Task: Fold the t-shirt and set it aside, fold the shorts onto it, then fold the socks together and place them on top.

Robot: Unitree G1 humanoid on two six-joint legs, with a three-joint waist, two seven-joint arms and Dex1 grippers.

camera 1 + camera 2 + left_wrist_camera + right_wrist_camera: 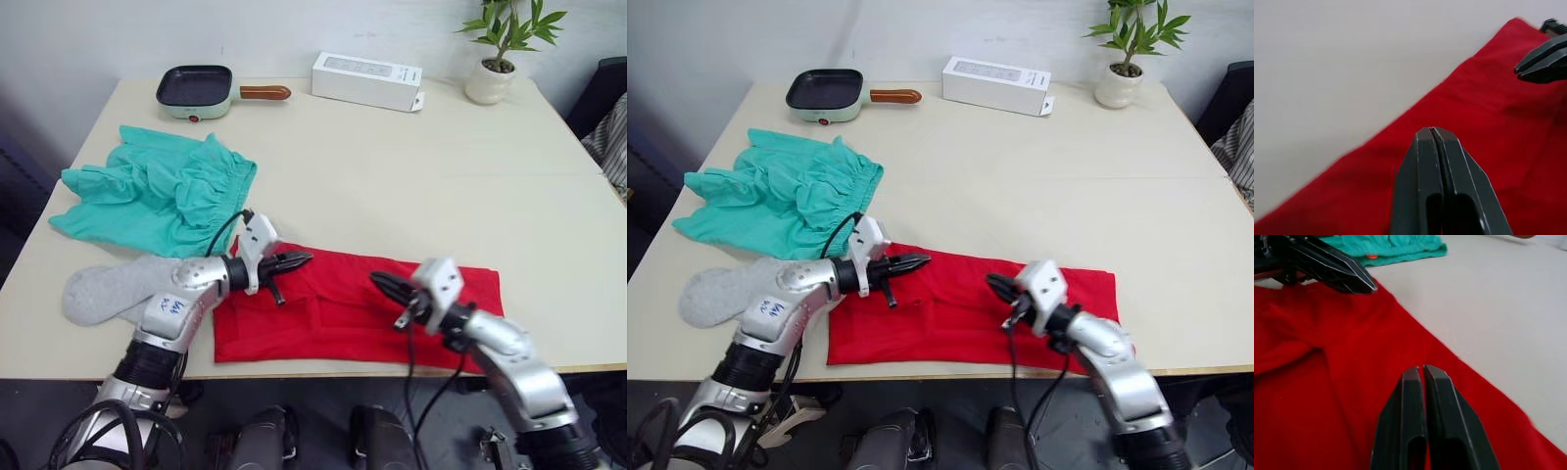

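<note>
Both grippers hover over the t-shirt (343,308), lower centre of frame, fingers pressed together and holding nothing: the left gripper (302,260) near its upper left edge, the right gripper (378,283) pointing back at it from mid-cloth. The shirt lies partly folded, a long band on the table (411,166). The shirt step looks unfinished; next comes opening up, pinching an edge and folding across. Shorts (157,191) wait at left, socks (108,289) at lower left.
</note>
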